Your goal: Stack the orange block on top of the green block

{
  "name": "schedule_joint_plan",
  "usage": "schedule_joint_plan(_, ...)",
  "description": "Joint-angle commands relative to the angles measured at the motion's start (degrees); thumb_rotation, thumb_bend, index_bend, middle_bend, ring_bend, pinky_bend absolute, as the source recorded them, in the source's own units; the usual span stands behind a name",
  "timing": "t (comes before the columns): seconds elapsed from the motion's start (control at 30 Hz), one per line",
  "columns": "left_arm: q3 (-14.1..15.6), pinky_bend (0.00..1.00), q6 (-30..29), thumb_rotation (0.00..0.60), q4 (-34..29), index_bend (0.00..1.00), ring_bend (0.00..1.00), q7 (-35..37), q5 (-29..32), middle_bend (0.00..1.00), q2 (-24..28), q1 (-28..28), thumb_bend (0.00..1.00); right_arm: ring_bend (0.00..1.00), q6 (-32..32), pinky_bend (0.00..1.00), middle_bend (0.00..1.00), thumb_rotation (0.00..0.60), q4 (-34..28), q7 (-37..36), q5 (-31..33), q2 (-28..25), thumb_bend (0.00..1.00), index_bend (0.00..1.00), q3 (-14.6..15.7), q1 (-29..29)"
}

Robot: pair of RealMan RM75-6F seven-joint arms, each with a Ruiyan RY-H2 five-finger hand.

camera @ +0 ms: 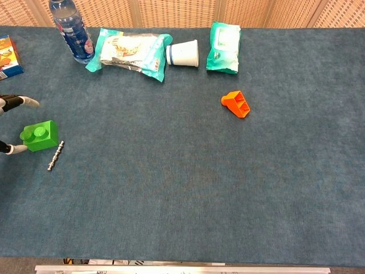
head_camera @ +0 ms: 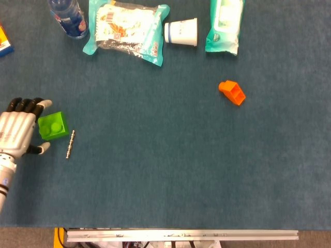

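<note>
- Reaching in from the left edge of the table [head_camera: 165, 170], your left hand [head_camera: 18, 132] lies flat with its back toward the head camera, fingers apart and holding nothing.
- Your fingers [head_camera: 26, 105] point to the right, and the thumb tip sits low on the hand's right side, just beside the green block [head_camera: 53, 125].
- The green block sits right against the hand's inner edge; whether they touch cannot be told.
- A small metal rod [head_camera: 70, 144] lies just right of the block.
- The orange block [head_camera: 232, 92] rests on its side well apart from the green one, far across the table to the right.
- The head view gives you the whole hand and wrist; the chest view shows only two fingertips [camera: 25, 102] at the frame's left edge, flanking the green block above and below.
- Your right hand appears in neither view.
- Along the far edge sit a water bottle [head_camera: 68, 16], a snack bag [head_camera: 126, 28], a paper cup [head_camera: 182, 32] on its side and a wipes pack [head_camera: 224, 25].
</note>
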State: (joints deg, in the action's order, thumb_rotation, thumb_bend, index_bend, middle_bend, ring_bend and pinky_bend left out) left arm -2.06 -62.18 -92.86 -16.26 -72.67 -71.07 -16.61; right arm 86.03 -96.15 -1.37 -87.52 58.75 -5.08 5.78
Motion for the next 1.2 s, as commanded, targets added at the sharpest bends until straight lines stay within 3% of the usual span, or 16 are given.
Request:
schedule_joint_plan(0.03, -0.19, 0.09, 0.81, 0.600, 0.06, 0.17, 0.15, -1.39, 1.72, 0.17, -0.86, -0.67, 0.16, 0.17, 0.22, 0.21, 0.25, 0.600, 0.22, -0.36, 0.08, -0.02, 0.15, 0.09, 0.08, -0.23)
schedule_joint_plan(0.4, -1.17, 0.13, 1.99, 0.600, 2.30, 0.18, 0.17, -4.56, 7.37, 0.19, -4.09, -2.57, 0.16, 0.17, 0.91, 0.21, 0.25, 0.600, 1.47, -2.08, 0.35, -0.17, 0.15, 0.09, 0.37, -1.11)
schedule_joint_plan(1.07, -0.77, 0.20, 2.63, 0.600, 6.40, 0.34, 0.29, -8.05, 11.90, 0.34, -6.33, -4.46, 0.16, 0.17, 1.20, 0.21, 0.25, 0.600, 2.11, -3.05, 0.09, -0.17, 0.15, 0.09, 0.34, -1.36)
schedule_joint_plan(1.2, -0.93, 0.23, 1.83, 0.600, 7.19, 0.42, 0.34, -7.41, 10.76, 0.39, -6.95, -4.74, 0.16, 0.17, 1.27, 0.21, 0.25, 0.600, 2.25, -3.20, 0.18, -0.05, 0.15, 0.09, 0.38, -1.50)
